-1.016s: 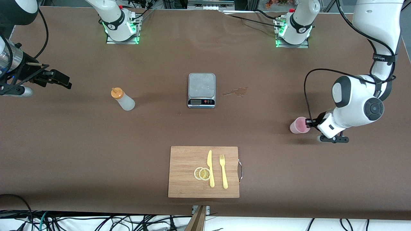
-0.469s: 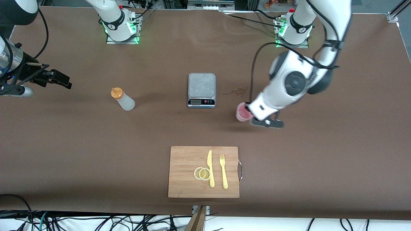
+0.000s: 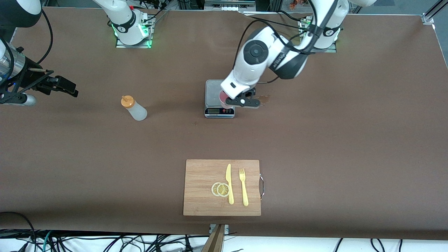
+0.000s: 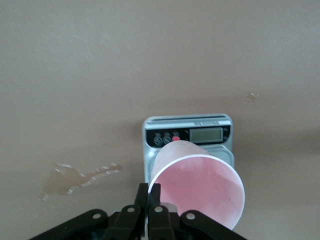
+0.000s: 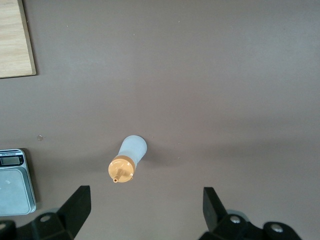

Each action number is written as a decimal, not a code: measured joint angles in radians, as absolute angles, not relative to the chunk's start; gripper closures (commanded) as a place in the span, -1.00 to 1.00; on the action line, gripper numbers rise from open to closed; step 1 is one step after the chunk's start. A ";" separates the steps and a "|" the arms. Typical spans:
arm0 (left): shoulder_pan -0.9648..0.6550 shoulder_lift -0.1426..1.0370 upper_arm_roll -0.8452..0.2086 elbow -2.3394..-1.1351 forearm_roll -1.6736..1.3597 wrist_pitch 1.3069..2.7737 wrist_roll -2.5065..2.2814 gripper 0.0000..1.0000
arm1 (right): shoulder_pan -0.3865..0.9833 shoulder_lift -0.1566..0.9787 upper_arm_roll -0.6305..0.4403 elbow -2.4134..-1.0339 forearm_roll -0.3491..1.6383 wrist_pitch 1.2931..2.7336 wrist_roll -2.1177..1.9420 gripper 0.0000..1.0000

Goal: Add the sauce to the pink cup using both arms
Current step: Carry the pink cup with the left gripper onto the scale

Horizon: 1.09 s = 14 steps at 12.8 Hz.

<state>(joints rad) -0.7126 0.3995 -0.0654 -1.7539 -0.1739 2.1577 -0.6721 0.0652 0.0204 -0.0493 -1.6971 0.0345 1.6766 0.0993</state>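
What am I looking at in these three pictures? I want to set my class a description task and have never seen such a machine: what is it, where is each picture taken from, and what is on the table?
These are two white robot arms bolted to a brown table. One picture looks down from a high camera facing them; the other two come from cameras on each arm's wrist.

The left end effector is shut on the rim of the pink cup and holds it over a small kitchen scale. A small spill stains the table beside the scale.

The right end effector is open and waits over the right arm's end of the table, with the sauce bottle standing upright nearby, untouched.

Nearer the front camera lies a wooden cutting board with a yellow knife, a yellow fork and two lemon slices.
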 measured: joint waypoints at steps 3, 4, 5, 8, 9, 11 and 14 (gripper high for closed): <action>-0.776 0.405 -0.065 -1.807 -0.174 2.226 -0.747 1.00 | 0.065 0.020 -0.049 -1.697 0.035 1.677 0.099 -0.99; -0.789 0.407 -0.065 -1.832 -0.174 2.257 -0.761 1.00 | 0.065 0.020 -0.048 -1.697 0.035 1.677 0.099 -0.99; -0.795 0.409 -0.065 -1.853 -0.174 2.285 -0.764 1.00 | 0.065 0.020 -0.048 -1.697 0.035 1.677 0.099 -0.99; -0.799 0.412 -0.067 -1.897 -0.174 2.336 -0.764 1.00 | 0.065 0.020 -0.048 -1.697 0.035 1.677 0.099 -0.99; -0.799 0.411 -0.069 -1.905 -0.174 2.344 -0.764 1.00 | 0.066 0.020 -0.048 -1.697 0.035 1.677 0.099 -0.99; -0.801 0.412 -0.078 -1.920 -0.174 2.372 -0.778 0.88 | 0.066 0.020 -0.047 -1.697 0.035 1.677 0.099 -0.99; -0.803 0.413 -0.081 -1.932 -0.174 2.394 -0.795 -1.00 | 0.066 0.020 -0.045 -1.697 0.035 1.677 0.099 -0.99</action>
<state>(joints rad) -0.8034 0.4128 -0.0815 -1.9318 -0.1740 2.3941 -0.7947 0.0662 0.0204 -0.0446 -1.6971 0.0349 1.6766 0.0986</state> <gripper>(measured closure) 0.912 0.004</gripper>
